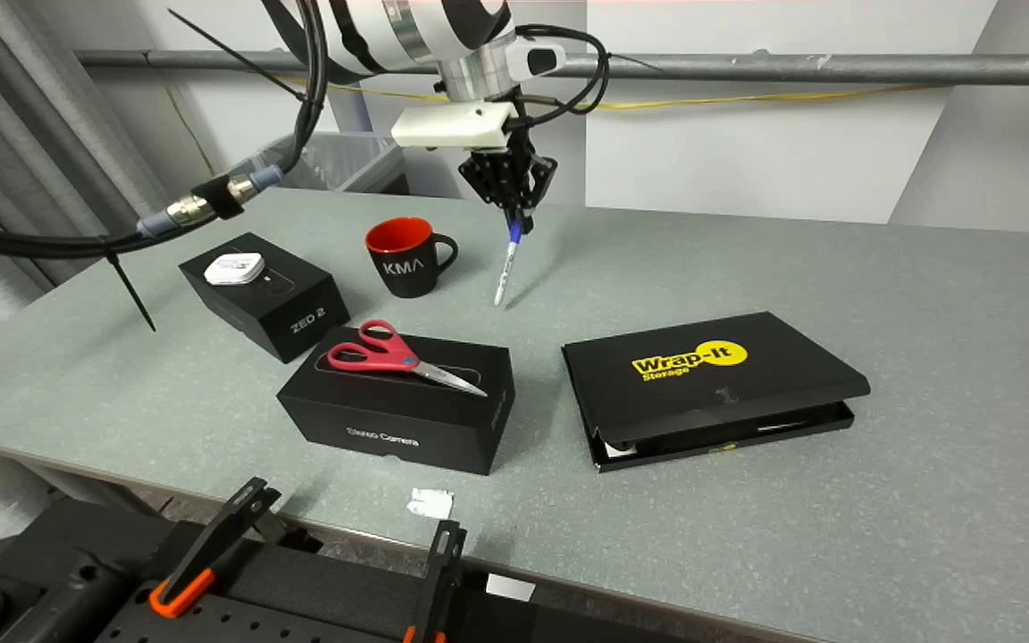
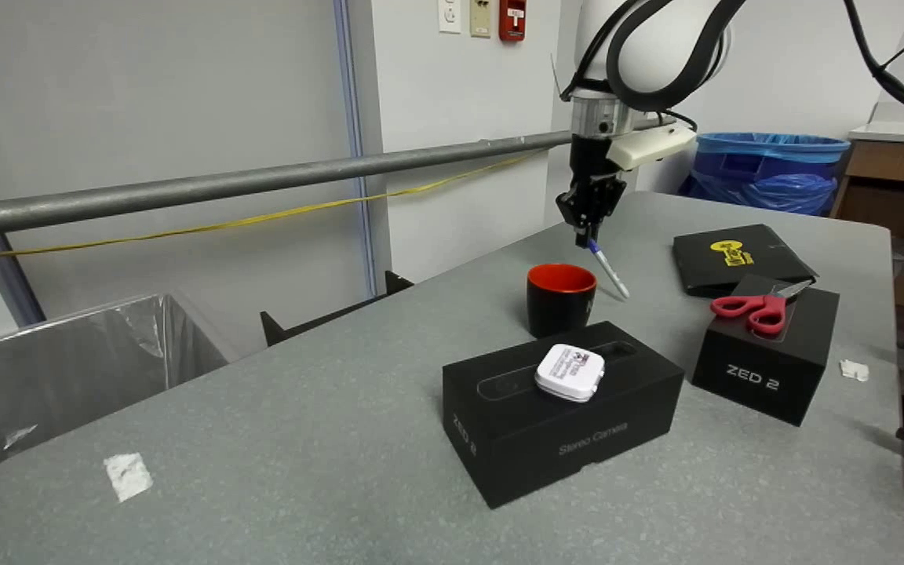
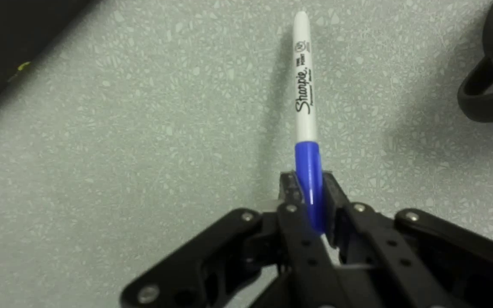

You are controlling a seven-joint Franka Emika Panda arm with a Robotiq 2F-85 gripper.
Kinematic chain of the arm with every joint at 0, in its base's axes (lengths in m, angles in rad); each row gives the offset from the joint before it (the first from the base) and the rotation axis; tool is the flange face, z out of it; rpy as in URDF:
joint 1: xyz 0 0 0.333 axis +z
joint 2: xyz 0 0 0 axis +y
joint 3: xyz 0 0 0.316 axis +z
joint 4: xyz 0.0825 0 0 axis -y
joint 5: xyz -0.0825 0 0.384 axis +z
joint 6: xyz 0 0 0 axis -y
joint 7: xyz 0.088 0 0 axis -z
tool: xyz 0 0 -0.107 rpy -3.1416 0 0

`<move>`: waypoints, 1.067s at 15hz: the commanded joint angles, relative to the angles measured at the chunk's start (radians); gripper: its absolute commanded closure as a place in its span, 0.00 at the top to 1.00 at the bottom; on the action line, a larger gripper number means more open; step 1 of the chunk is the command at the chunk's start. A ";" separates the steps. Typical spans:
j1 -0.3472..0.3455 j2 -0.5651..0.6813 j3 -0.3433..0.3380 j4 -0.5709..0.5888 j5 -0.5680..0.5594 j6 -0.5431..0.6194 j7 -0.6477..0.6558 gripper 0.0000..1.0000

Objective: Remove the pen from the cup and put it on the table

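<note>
One blue-capped white pen [image 3: 306, 124]

Free table [image 1: 952, 348] beside Wrap-It box [image 1: 729, 384]; cup [image 1: 403, 271], camera boxes [image 1: 425, 424] obstruct opposite side.

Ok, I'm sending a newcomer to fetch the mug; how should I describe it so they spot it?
On the grey table, find the black box topped by a small white case. Standing upright beside it is the dark mug, red inside. Unlike that box and the box under the scissors, it is round, with a handle and KMA lettering.
</note>
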State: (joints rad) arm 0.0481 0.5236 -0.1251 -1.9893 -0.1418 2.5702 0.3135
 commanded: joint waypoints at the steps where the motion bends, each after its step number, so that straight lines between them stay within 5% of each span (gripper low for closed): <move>1: 0.014 0.077 0.001 0.102 0.017 -0.043 0.001 0.04; 4: 0.025 0.109 -0.002 0.138 0.014 -0.045 0.005 0.04; 5: 0.025 0.116 0.002 0.148 0.020 -0.047 0.002 0.31; 6: 0.028 0.122 0.001 0.157 0.020 -0.048 0.005 0.42; 14: 0.036 0.119 0.008 0.187 0.026 -0.043 -0.002 0.99; 16: 0.035 0.120 0.011 0.194 0.028 -0.045 -0.003 1.00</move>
State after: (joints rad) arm 0.0776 0.6327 -0.1162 -1.8353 -0.1398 2.5643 0.3156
